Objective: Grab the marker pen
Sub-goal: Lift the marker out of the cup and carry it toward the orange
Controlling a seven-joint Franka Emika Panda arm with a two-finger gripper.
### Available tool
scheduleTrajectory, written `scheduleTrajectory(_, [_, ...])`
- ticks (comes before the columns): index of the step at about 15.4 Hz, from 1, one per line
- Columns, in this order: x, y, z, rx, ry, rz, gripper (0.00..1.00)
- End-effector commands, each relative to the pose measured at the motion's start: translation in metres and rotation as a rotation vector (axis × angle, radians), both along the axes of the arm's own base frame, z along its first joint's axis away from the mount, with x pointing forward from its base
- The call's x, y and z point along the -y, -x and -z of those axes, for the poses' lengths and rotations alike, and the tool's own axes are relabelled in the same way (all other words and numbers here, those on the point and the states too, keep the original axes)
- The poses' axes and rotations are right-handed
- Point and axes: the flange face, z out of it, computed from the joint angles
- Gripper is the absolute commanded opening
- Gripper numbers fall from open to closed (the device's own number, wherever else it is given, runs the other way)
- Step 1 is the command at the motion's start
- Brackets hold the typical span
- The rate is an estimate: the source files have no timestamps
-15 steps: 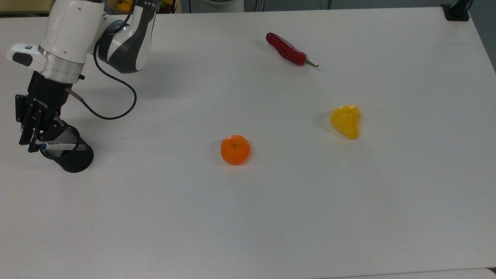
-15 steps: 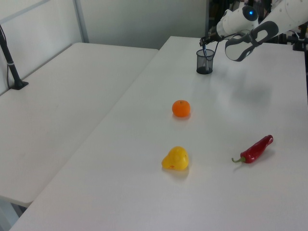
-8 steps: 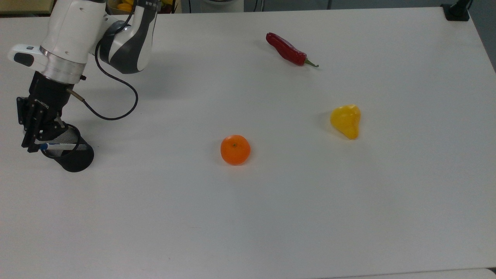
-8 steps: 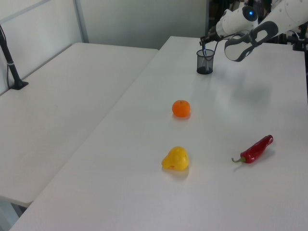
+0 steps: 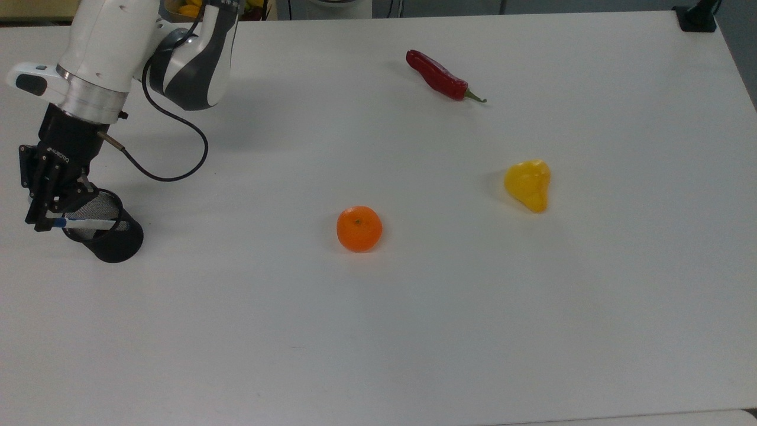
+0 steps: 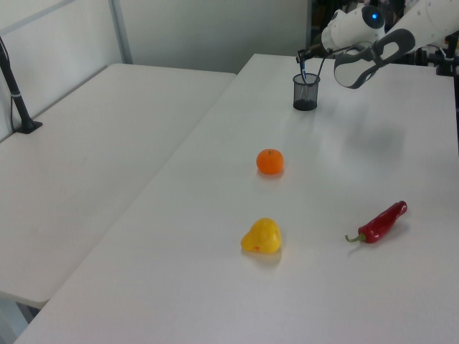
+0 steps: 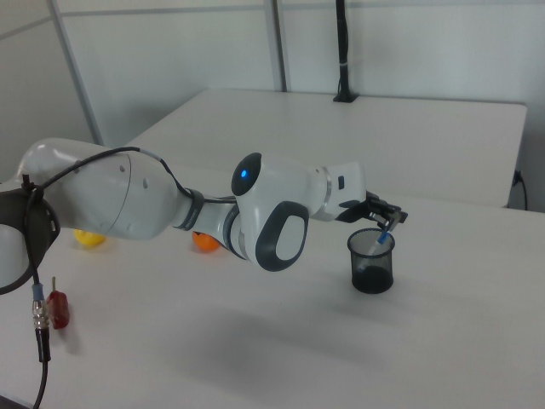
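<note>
— White plastic marker pen (image 5: 83,223), light and stiff, stands tilted in the black mesh cup (image 5: 109,236), its blue cap end at the rim.

— And the gripper (image 5: 46,220)?

— Its jaws are closed on the cap end. I judge the smooth barrel slippery, so a firm hold near the cap is best.

Top view: mesh cup (image 5: 109,231) stands on the bench (image 5: 414,331) at far left; marker pen (image 5: 83,223) rests partly in the cup, its upper end held in the claw (image 5: 42,220). Orange (image 5: 359,228) near centre. Yellow fruit (image 5: 528,184) to its right. Chili (image 5: 440,76) behind both.
</note>
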Motion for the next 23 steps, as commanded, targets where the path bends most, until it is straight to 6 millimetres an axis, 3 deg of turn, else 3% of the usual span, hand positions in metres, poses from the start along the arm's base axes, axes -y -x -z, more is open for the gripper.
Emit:
scheduleTrajectory(1, [-0.004,0.007,-0.027,0.050,-0.018,0.005,0.00])
scheduleTrajectory(4, [-0.007,0.009,-0.056,0.091,-0.017,-0.001,0.00])
scheduleTrajectory(9, [-0.013,0.019,-0.120,0.182,-0.023,-0.010,0.00])
scheduleTrajectory(14, [-0.043,0.022,-0.165,0.251,-0.048,-0.057,0.00])
scheduleTrajectory(18, [-0.059,0.028,-0.198,0.210,-0.112,-0.065,0.00])
scheduleTrajectory(23, [-0.115,0.031,-0.215,0.045,-0.228,-0.124,0.00])
